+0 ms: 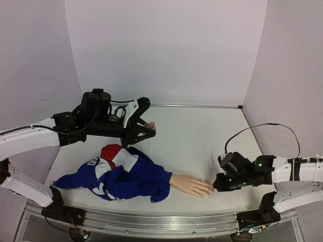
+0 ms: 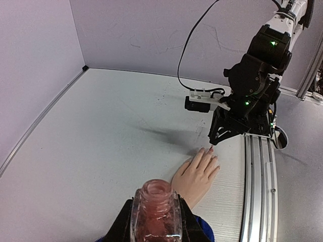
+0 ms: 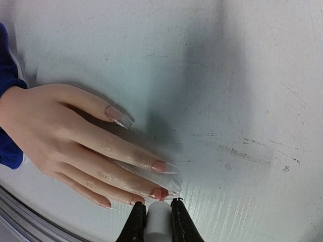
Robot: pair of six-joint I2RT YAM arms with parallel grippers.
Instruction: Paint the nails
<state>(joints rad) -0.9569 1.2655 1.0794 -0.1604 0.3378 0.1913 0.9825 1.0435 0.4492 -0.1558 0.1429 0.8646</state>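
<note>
A beige mannequin hand (image 1: 187, 185) (image 2: 198, 171) lies palm down on the table, its arm in a blue sleeve (image 1: 128, 176). The nails (image 3: 163, 166) are long and pointed, with pinkish polish near their bases. My right gripper (image 1: 215, 187) (image 3: 157, 203) is shut on a white brush cap (image 3: 159, 222). The red brush tip (image 3: 160, 193) touches the middle finger's nail. My left gripper (image 1: 147, 126) (image 2: 156, 222) hovers over the far left of the table, shut on an open pinkish polish bottle (image 2: 156, 201).
A metal rail (image 1: 161, 222) (image 2: 257, 191) runs along the table's near edge, just beside the hand. Red and white cloth (image 1: 117, 154) lies bunched on the sleeve. A black cable (image 1: 262, 127) loops above the right arm. Walls close the table's back and sides.
</note>
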